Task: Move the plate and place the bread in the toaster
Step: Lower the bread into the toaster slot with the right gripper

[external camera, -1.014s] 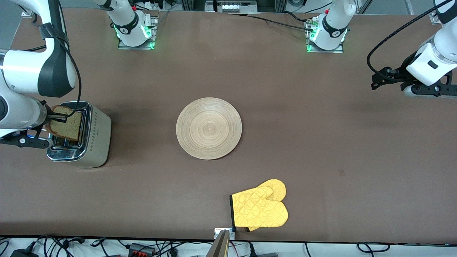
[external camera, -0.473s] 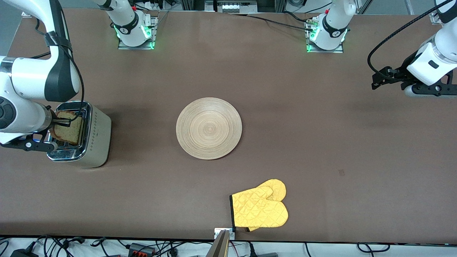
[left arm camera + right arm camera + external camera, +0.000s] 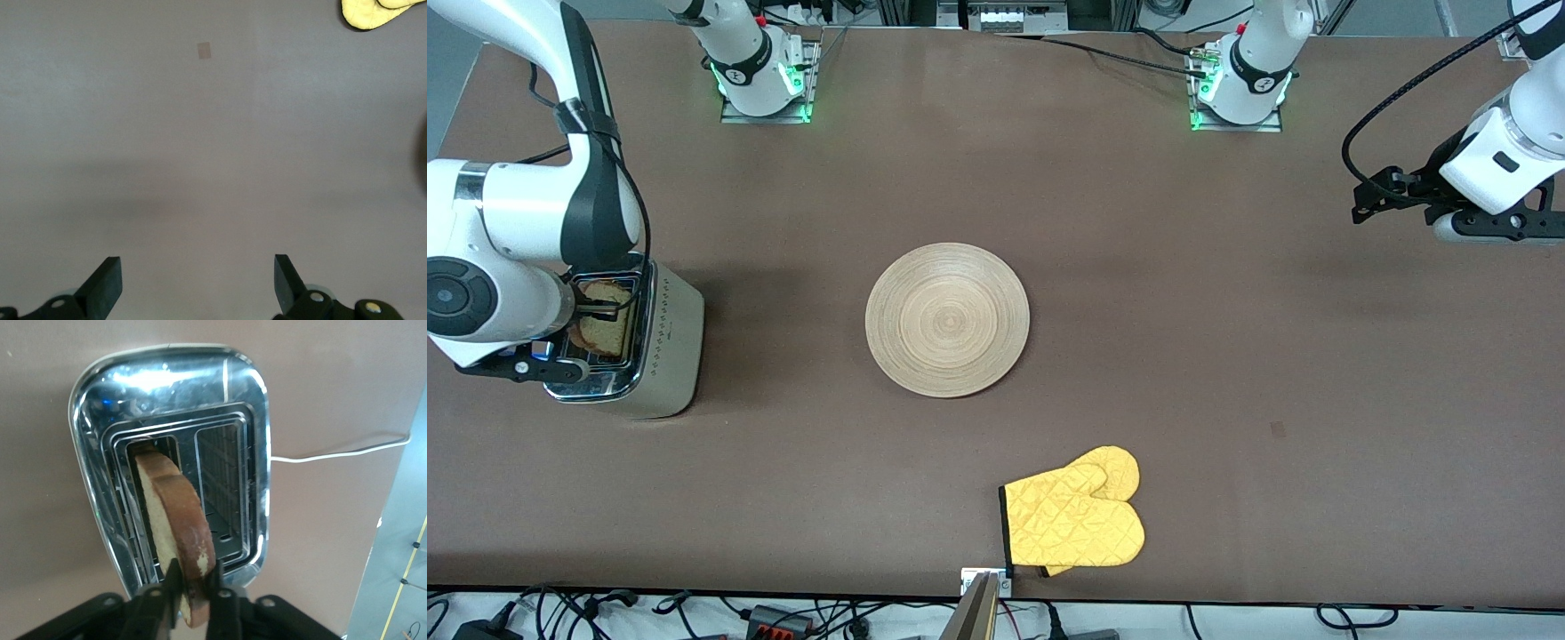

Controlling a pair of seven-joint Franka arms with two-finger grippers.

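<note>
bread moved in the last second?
Yes. The bread has sunk into a slot of the toaster, which hasn't shifted; less of the slice shows above it.

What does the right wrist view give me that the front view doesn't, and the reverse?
Right wrist view only: the bread standing in one slot with the second slot empty, and the right gripper fingers on either side of its top edge.

Front view only: the plate mid-table, the yellow oven mitt nearer the camera, and the left gripper waiting, open, over the table's left-arm end.

Both: the toaster with the bread in it.
</note>
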